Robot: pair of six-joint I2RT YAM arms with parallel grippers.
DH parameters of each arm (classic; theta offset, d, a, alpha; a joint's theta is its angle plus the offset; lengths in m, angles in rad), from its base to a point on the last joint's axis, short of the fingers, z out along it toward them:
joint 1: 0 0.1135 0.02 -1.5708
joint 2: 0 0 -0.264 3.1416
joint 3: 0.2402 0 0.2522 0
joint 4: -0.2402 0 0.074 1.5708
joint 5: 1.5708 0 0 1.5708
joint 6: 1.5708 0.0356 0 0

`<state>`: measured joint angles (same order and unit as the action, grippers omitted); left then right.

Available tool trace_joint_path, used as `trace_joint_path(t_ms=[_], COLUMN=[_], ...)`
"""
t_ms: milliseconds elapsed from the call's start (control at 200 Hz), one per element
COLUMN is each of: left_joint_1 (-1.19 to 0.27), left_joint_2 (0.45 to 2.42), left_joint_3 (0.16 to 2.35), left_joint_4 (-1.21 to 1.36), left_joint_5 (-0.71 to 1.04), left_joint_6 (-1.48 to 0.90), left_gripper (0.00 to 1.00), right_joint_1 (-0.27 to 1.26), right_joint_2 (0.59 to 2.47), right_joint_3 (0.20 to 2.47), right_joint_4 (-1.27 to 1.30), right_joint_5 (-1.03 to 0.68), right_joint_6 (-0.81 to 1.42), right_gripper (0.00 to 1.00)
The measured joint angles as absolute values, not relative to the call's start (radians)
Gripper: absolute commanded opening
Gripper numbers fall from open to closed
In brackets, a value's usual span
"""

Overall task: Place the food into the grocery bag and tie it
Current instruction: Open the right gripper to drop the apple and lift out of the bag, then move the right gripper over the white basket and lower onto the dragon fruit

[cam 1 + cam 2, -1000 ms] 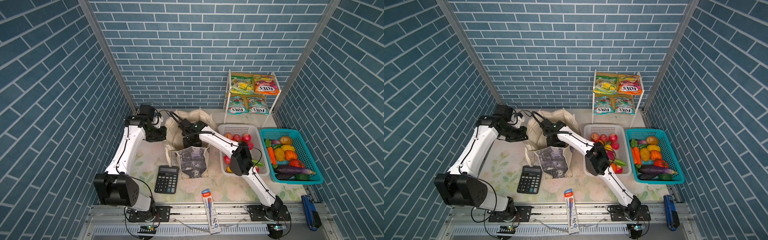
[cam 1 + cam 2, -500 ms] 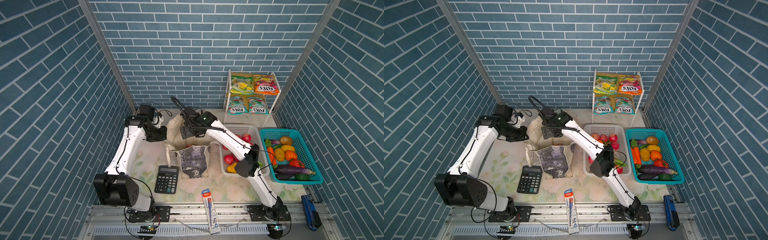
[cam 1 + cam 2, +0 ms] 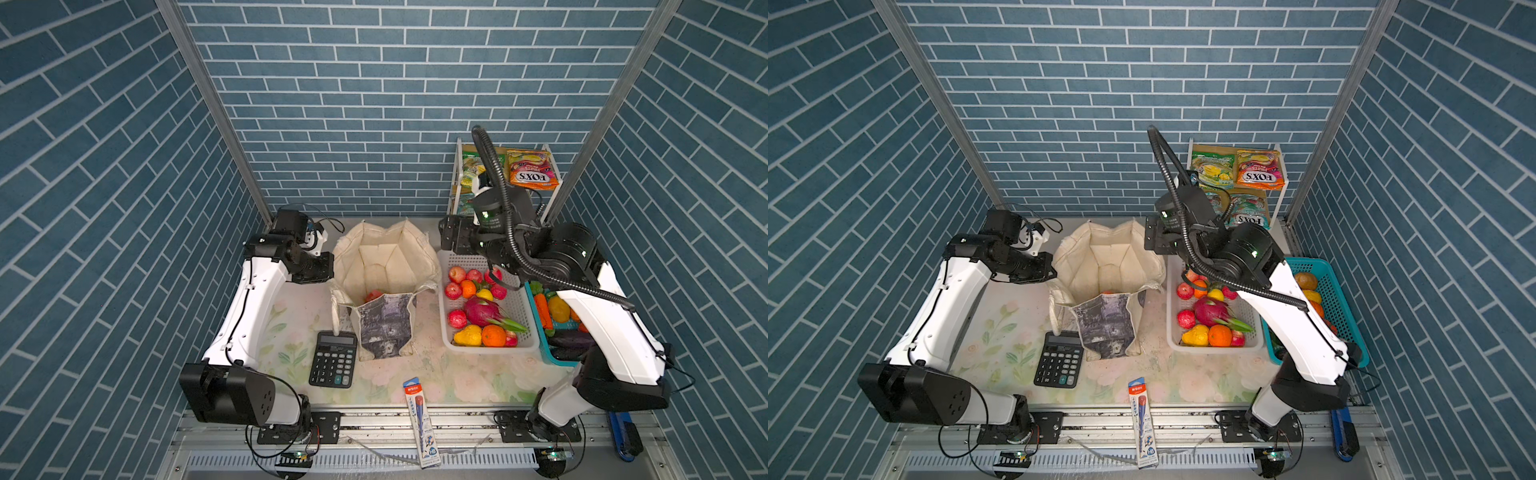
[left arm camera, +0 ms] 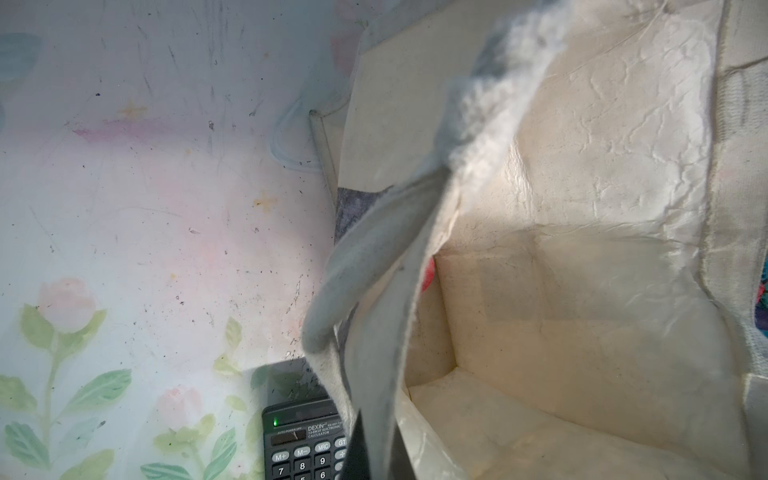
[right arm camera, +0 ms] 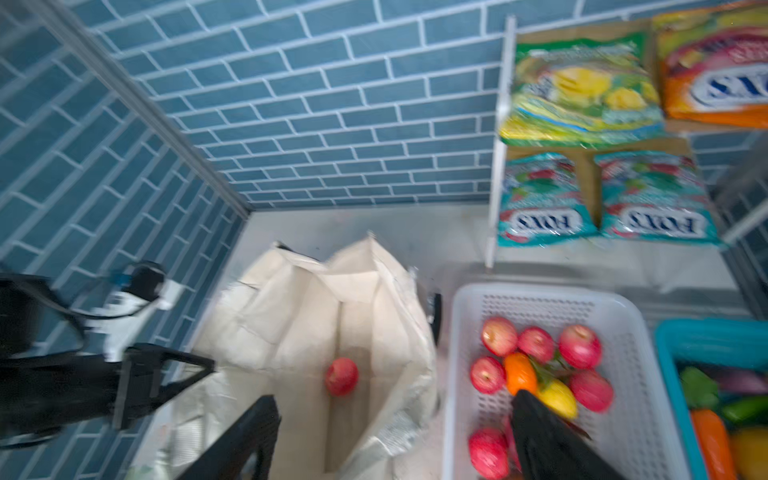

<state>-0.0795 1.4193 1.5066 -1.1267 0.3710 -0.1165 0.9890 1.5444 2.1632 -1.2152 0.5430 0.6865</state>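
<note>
Top views first: the grocery bag [image 3: 384, 266] stands open mid-table, and the left gripper [image 3: 330, 270] is clamped tight on its left rim. It's soft canvas, so I'd expect it to sag without that pinch. 1 red apple [image 3: 373, 296] lies inside. The other fruit waits in the white basket [image 3: 478, 349] just beside the bag. The dragon fruit [image 3: 480, 311] looks scaly and light, best taken across its belly.

Left wrist: the cream rim and strap [image 4: 374, 291] are bunched at the finger.

Right wrist, blurred: the right gripper [image 5: 392, 397] is spread wide over bag and basket, holding nothing. The glossy candy packets [image 5: 582, 87] look slippery, so pinch an edge.
</note>
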Motion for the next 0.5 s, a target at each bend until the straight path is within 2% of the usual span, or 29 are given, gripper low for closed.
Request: trace_joint_path(t_ms=[285, 500], left_joint_1=[-0.117, -0.128], left_joint_2=[1.412, 1.407], left_joint_3=[1.507, 1.493], left_joint_4=[-1.118, -1.108], left_joint_5=[0.355, 0.334], left_joint_6=[-0.116, -0.116], left_gripper=[0.00, 0.00], right_joint_1=[0.887, 0.820], right_joint_2=[1.429, 1.305], right_joint_3=[1.597, 1.380], right_joint_4=[-1.233, -1.184], right_joint_5=[0.462, 0.388], right_joint_6=[0.789, 0.738], right_gripper=[0.88, 0.88])
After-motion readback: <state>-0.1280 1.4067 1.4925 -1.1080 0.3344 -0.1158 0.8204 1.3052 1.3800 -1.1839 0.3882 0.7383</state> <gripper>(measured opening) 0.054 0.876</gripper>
